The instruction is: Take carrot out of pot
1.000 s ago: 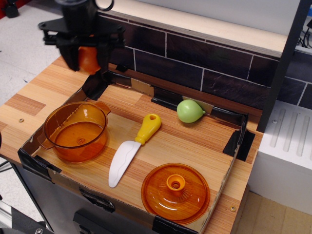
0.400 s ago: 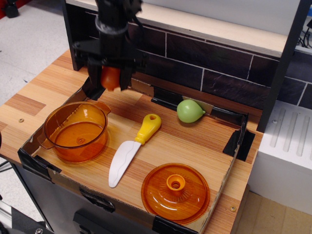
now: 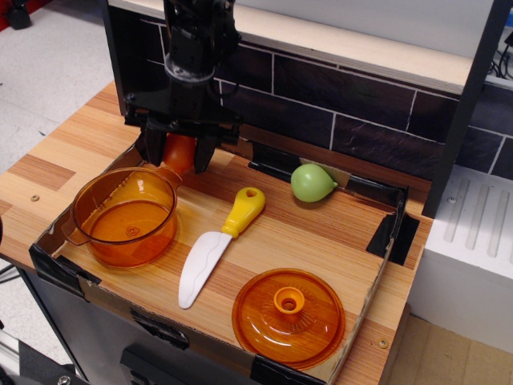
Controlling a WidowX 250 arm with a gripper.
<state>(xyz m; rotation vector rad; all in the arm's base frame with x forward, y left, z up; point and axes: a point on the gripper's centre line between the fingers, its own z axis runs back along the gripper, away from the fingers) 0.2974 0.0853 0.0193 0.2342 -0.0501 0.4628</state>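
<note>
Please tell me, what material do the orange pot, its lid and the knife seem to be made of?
The pot looks like translucent amber plastic: the wood shows through its glossy walls. The lid appears to be the same see-through orange plastic, with a moulded knob. The knife seems to be opaque toy plastic, with a smooth yellow handle and a matte white blade; nothing about it looks metallic.

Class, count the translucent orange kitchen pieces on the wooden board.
2. The pot sits at the front left; the lid, flat with a knob, lies at the front right, apart from it. None seems hidden.
</note>
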